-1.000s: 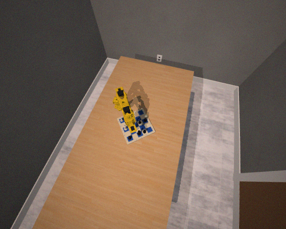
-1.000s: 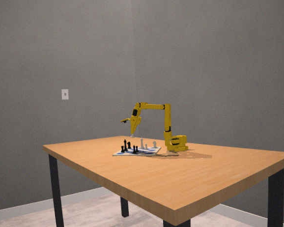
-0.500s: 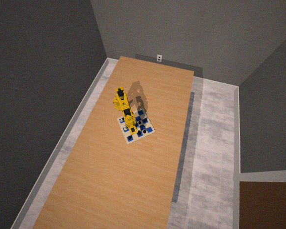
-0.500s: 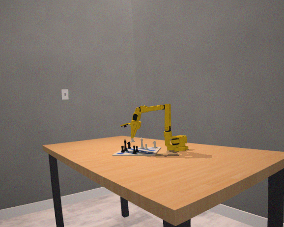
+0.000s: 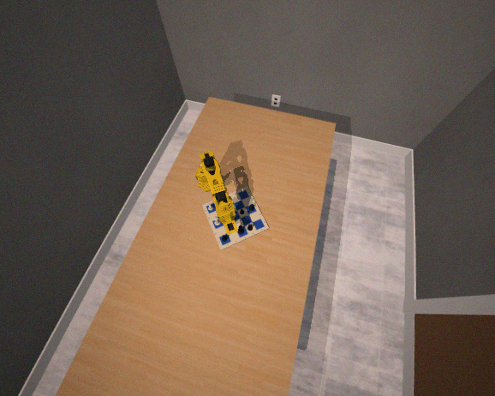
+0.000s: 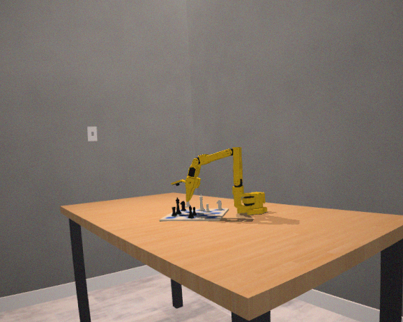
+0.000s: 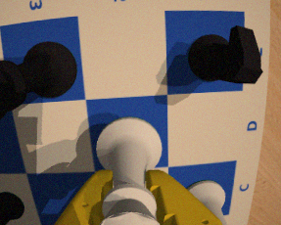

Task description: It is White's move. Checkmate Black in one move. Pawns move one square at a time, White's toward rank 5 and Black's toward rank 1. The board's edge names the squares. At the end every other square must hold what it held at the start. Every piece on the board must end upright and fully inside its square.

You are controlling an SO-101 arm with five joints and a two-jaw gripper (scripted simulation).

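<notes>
My gripper (image 7: 128, 205) is shut on a tall white chess piece (image 7: 127, 158) and holds it low over the blue and white board (image 5: 236, 219). In the wrist view the piece's round base hangs over the blue square in row D, column 2. A black piece (image 7: 214, 57) stands on the blue square of column 1 in the far row. Two more black pieces (image 7: 50, 68) stand in that row near column 3. A small white piece (image 7: 208, 196) stands by my right jaw near row C. From the side the gripper (image 6: 189, 198) points down among the black pieces (image 6: 178, 206).
Two white pieces (image 6: 201, 203) (image 6: 219, 205) stand on the board's side near the arm's base (image 6: 249, 203). A small black piece (image 7: 5, 209) stands at the lower left of the wrist view. The board lies on a wooden table (image 6: 238, 240).
</notes>
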